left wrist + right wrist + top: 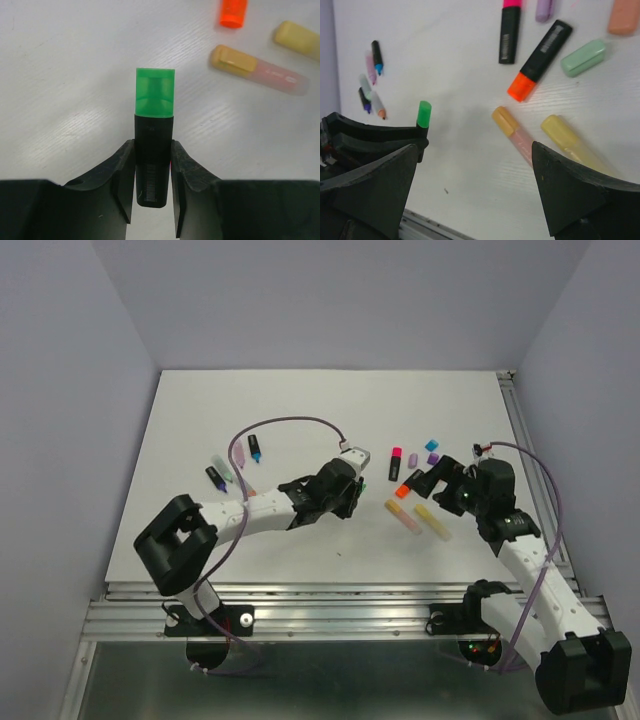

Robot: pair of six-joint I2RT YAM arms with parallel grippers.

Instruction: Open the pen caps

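Highlighter (152,175) (green cap (155,92) on) clamped in left claw (152,145) | right claw (474,147) gapes wide

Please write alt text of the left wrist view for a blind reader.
The left gripper clamps a black highlighter, its green cap on, pointing away from the camera. Beyond it on the white table lie an orange cap, a peach-capped highlighter and a yellow highlighter.

High rear view down onto whole table (300,410), wrist views close and low, sharing green-capped pen (154,131)
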